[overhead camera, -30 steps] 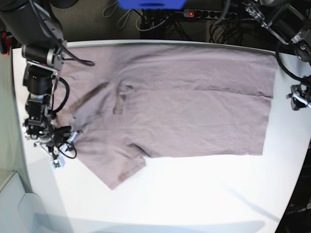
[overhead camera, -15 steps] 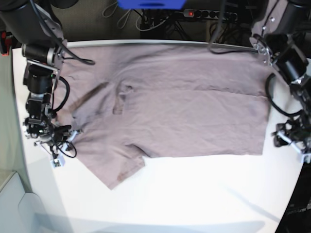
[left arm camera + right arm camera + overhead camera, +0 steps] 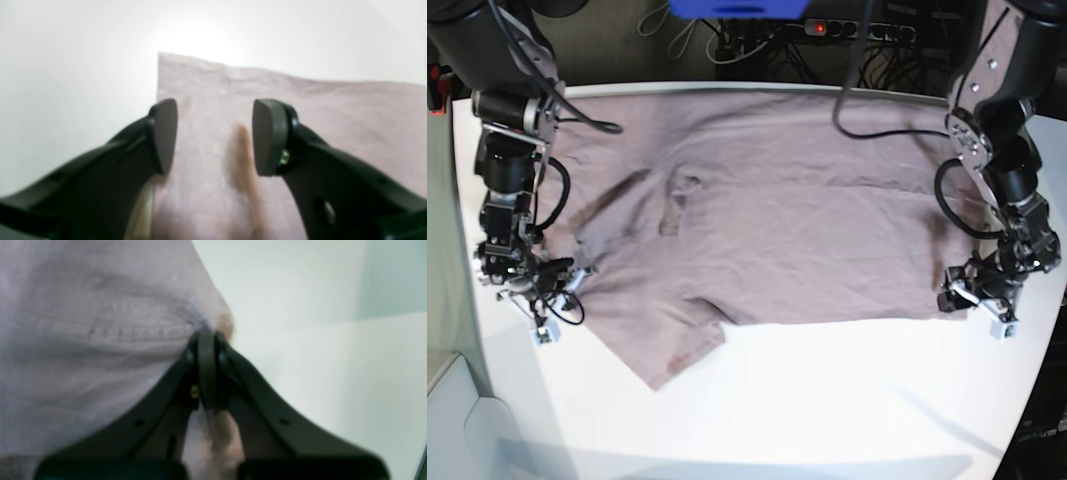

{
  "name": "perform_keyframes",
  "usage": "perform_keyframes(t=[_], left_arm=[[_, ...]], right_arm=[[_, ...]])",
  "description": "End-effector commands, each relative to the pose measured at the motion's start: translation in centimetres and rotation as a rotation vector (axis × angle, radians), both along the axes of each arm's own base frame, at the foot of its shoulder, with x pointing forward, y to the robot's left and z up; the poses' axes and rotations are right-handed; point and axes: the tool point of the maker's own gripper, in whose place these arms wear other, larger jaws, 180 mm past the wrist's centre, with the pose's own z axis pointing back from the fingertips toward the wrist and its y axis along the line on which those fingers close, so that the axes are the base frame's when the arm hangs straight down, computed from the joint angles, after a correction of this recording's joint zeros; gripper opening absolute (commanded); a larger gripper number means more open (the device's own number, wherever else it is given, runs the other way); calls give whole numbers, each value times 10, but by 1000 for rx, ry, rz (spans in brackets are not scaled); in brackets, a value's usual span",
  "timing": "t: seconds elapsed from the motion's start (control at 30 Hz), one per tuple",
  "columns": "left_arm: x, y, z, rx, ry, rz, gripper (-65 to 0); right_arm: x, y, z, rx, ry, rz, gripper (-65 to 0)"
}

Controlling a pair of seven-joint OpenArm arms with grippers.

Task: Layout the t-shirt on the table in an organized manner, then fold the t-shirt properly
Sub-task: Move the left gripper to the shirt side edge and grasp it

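Observation:
The mauve-pink t-shirt lies spread across the white table, collar side toward the left and hem toward the right. My right gripper is shut on the edge of the near-left sleeve; the right wrist view shows its tips pinching bunched cloth. My left gripper is open at the near-right hem corner. In the left wrist view its tips straddle the shirt just inside the corner, with bare table to the left.
A power strip, cables and a blue object lie beyond the far table edge. The shirt's far edge runs along the table's back edge. White tabletop lies in front of the shirt; the table ends close to each gripper.
My left arm has swung down from the table's far right side to the shirt's near-right hem corner. My right arm has stayed still, shut on the sleeve.

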Motion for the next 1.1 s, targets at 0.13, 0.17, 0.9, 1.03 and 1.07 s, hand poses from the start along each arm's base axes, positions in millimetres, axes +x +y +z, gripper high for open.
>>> perform_keyframes(t=[0.13, 0.17, 0.9, 1.03, 1.07], left_arm=[[20, 14, 31, 18, -100, 25, -298], [20, 15, 32, 23, -101, 25, -298], [0, 39, -5, 65, -82, 111, -298], [0, 40, -5, 65, -88, 120, -298], [0, 39, -5, 64, -88, 119, -298]], right_arm=[[14, -8, 19, -14, -49, -14, -650], [14, -8, 19, -14, -49, -14, -650], [6, -8, 10, -15, -31, -14, -650], [5, -9, 10, -16, -30, -12, -650], [5, -9, 10, -16, -30, -12, -650]])
